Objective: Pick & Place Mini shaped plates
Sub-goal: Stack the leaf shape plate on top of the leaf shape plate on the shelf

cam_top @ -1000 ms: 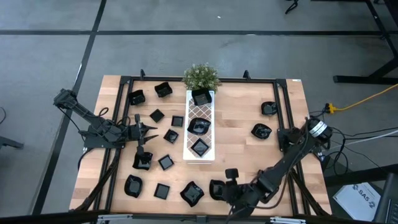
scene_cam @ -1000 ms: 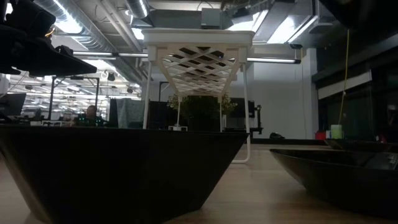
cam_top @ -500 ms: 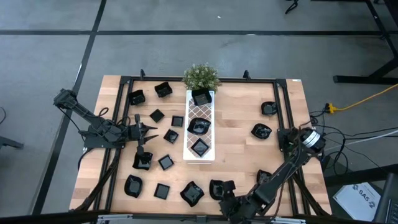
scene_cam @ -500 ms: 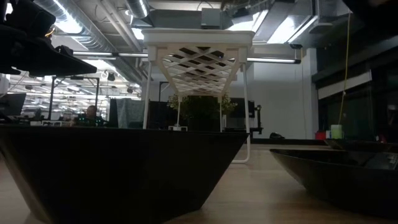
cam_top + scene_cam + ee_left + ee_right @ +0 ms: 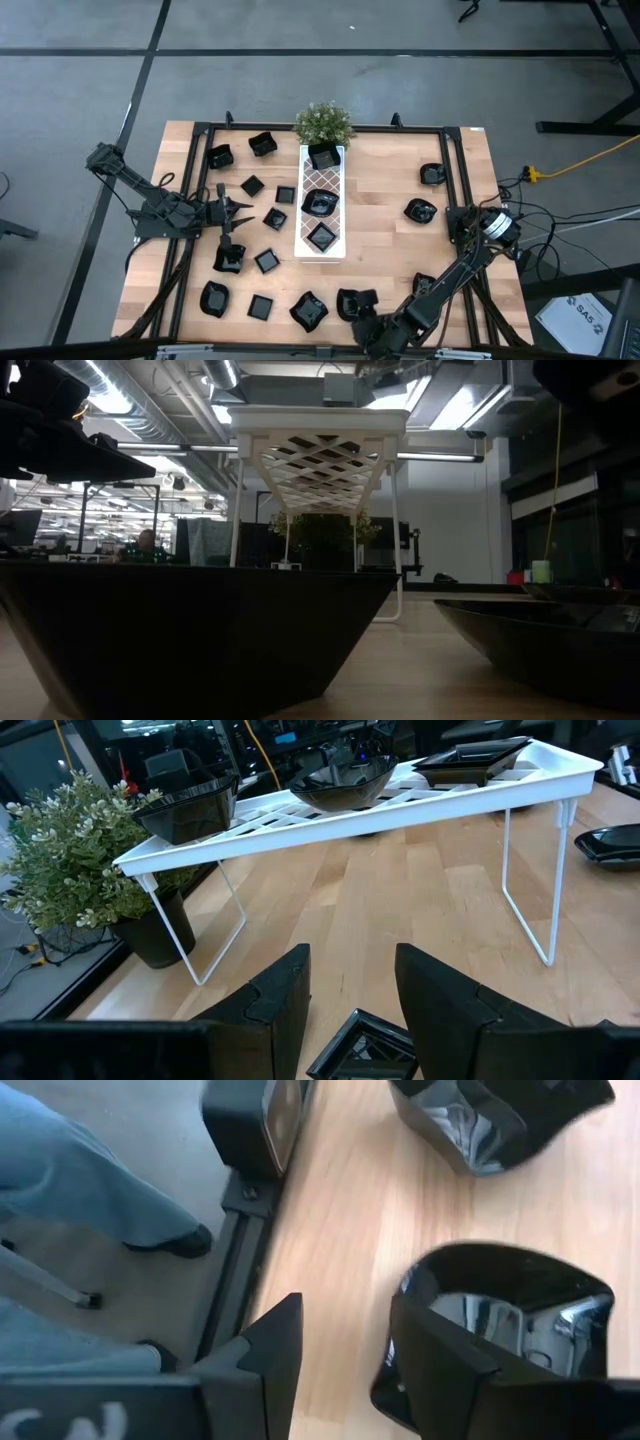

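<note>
Several mini shaped plates, small glossy black dishes, lie scattered on the wooden table, and three rest on the white lattice tray. My right gripper is open, low at the table's near edge beside a wavy-rimmed plate, also visible in the high view. One finger stands in front of that plate's rim; the other is over bare wood. My left gripper waits open at the left, above a small square plate. My right gripper slants down toward the table's near edge, with one finger across the wavy plate's near rim. That finger hides the spot, so I cannot tell whether it touches. The plate sits flat on the table. My left gripper touches nothing.
A second black plate lies just beyond. The table's black frame rail and a dark box run along the near edge; a person's legs stand past it. A green potted plant stands behind the tray.
My right gripper has gone down and toward the table's near edge, ending beside the wavy-rimmed plate there. The plates have stayed where they were.
</note>
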{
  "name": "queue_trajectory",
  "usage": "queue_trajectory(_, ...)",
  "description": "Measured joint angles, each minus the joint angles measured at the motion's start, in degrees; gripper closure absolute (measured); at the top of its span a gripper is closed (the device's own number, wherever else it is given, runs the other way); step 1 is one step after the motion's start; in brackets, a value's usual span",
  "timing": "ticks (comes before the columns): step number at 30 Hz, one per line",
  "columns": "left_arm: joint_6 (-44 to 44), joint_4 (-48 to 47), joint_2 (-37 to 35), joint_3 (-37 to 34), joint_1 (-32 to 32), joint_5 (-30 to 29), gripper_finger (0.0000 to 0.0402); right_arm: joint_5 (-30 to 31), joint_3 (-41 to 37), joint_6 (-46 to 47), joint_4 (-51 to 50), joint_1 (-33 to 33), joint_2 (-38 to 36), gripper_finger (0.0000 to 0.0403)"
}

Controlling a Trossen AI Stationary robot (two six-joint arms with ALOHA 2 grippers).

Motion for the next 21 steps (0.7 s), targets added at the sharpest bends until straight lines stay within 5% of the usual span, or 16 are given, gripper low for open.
queue_trajectory(21,0.0,0.0,0.0,0.0,0.0,0.0,0.0258,3.5,0.0,2.3,-3.7,-1.5,2.1,0.0249)
